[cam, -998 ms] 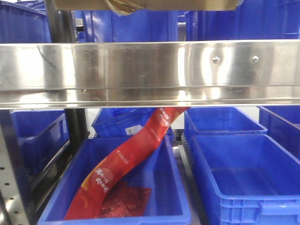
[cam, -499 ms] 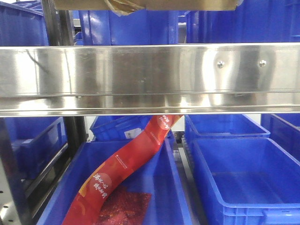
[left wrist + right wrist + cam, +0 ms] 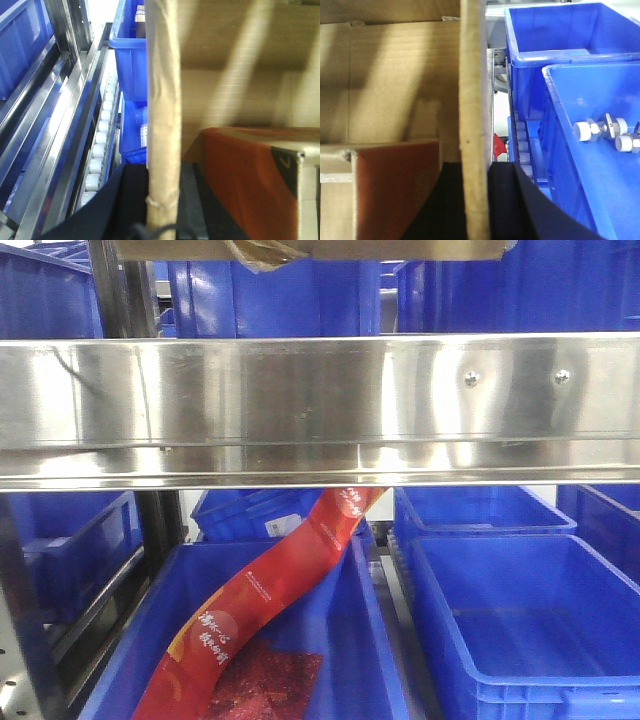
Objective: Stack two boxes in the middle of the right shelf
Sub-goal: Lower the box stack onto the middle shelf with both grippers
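Above the shelf (image 3: 320, 405), each tool, left (image 3: 162, 200) and right (image 3: 475, 200), pinches a wall of the box (image 3: 300, 250), carrying it; next comes lowering it level.

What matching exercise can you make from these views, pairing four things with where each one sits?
Things:
1. cardboard box
2. shelf rail
3. red strip
4. white-capped fittings

Places:
A. inside a blue bin in the right wrist view
B. top edge of the front view, above the rail
C. slanting down into the lower left blue bin
D. across the middle of the front view, with two screws

Pairs: 1-B, 2-D, 3-C, 4-A
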`<state>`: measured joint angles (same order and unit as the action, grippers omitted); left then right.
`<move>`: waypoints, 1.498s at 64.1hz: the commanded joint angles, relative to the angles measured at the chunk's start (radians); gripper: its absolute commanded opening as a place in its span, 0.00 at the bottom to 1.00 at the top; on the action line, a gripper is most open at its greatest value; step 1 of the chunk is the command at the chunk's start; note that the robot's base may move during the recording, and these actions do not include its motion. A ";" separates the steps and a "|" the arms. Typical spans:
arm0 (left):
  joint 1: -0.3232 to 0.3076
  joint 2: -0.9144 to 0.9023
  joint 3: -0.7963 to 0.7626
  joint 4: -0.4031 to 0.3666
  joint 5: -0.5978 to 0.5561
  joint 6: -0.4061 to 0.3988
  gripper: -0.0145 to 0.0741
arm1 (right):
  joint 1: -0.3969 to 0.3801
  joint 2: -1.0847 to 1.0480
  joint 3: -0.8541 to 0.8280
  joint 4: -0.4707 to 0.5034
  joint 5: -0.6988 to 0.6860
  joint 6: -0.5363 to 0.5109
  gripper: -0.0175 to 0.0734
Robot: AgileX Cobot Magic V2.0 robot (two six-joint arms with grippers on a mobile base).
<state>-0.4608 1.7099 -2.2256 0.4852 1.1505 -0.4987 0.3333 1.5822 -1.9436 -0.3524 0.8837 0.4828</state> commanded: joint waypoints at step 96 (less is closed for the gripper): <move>0.265 0.091 -0.091 -0.417 0.030 0.288 0.30 | 0.046 0.117 -0.009 0.098 -0.126 0.065 0.16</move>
<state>-0.1917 1.8161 -2.2967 0.0887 1.1589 -0.2094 0.3791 1.7243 -1.9436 -0.2383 0.7387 0.5560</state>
